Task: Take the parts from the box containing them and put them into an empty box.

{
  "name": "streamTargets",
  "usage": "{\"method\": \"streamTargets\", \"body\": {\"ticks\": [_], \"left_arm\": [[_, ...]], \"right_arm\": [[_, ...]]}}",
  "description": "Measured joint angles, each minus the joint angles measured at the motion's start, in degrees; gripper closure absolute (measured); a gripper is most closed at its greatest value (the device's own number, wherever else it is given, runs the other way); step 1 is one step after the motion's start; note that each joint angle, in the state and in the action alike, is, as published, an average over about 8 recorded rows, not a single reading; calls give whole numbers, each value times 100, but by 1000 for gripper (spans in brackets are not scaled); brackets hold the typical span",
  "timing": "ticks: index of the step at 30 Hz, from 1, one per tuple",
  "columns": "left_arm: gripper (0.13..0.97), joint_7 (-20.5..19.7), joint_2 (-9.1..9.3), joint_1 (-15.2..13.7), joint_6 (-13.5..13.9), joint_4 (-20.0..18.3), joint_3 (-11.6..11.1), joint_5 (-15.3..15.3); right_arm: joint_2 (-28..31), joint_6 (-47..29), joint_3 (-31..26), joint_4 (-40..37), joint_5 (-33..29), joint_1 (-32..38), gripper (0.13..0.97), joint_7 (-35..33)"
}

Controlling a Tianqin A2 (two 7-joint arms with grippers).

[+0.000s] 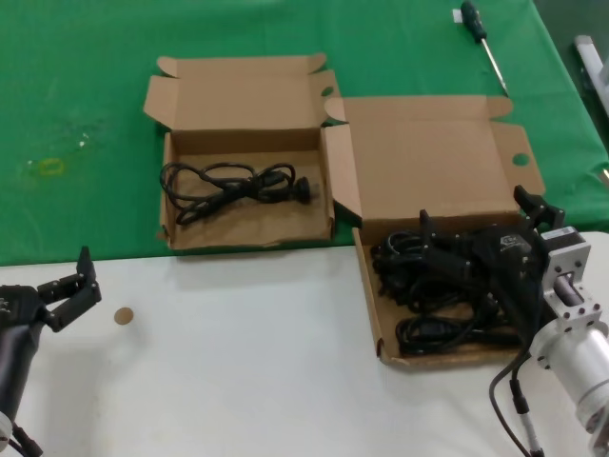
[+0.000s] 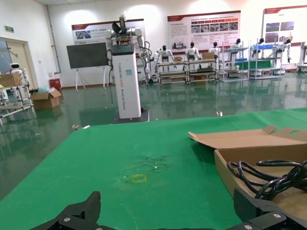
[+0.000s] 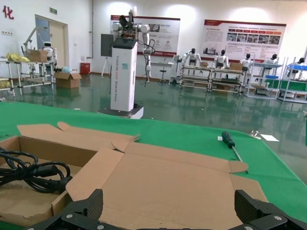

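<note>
The larger brown box [image 1: 373, 314] stands at the right with its tall lid [image 1: 433, 162] open and holds several black cables [image 1: 428, 286] in a tangle. My right gripper [image 1: 476, 211] is open and hovers over these cables, holding nothing; in the right wrist view [image 3: 169, 199] it faces the lid [image 3: 172, 187]. The smaller brown box [image 1: 169, 205] at the middle left holds one coiled black cable [image 1: 233, 184], which also shows in the left wrist view [image 2: 268, 175]. My left gripper [image 1: 68, 281] is open and empty, parked at the near left over the white table.
A screwdriver [image 1: 482, 38] lies on the green cloth [image 1: 76, 114] at the far right. A small brown disc [image 1: 123, 316] lies on the white table [image 1: 238, 362] near my left gripper. A white object [image 1: 590, 57] sits at the right edge.
</note>
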Motion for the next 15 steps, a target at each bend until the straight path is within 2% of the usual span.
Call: {"method": "streamTargets", "body": {"ticks": [15], "left_arm": [[132, 0, 0, 0, 0, 0, 0, 0]], "right_arm": [[0, 0, 0, 0, 0, 0, 129, 0]]}}
